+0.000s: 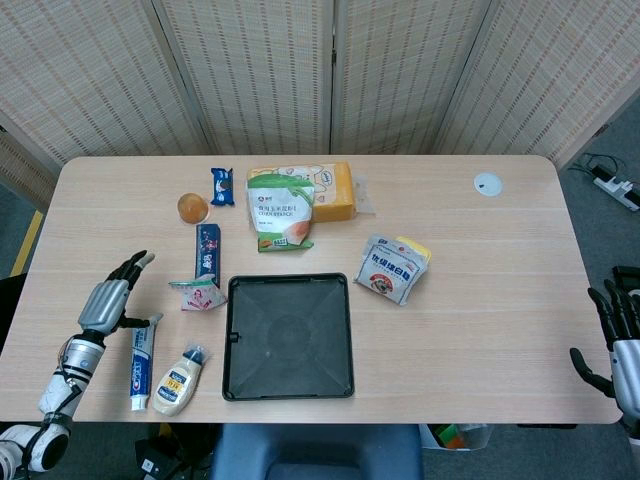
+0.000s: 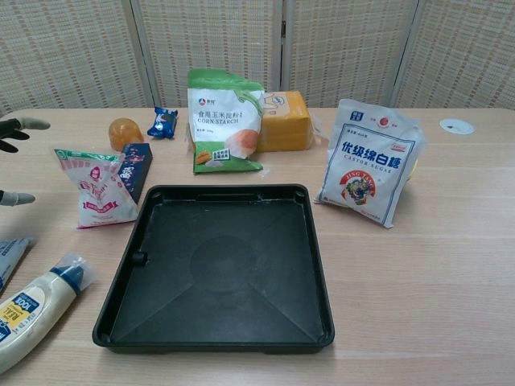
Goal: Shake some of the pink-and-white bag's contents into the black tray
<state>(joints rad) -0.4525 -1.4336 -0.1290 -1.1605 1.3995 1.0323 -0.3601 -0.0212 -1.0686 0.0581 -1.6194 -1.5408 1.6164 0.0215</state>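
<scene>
- My left robot hand (image 1: 108, 300) hovers empty, fingers spread, left of the pink-and-white bag (image 1: 198, 294).
- That bag stands beside the black tray (image 1: 289, 338) (its left rim).
- My right robot hand (image 1: 618, 345) hangs spread off the tabletop (image 1: 480, 300).

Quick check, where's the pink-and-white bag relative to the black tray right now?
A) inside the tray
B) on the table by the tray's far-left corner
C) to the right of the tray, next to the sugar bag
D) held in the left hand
B: the pink-and-white bag stands on the table off the black tray's far-left corner, with the open left hand apart from it.
</scene>
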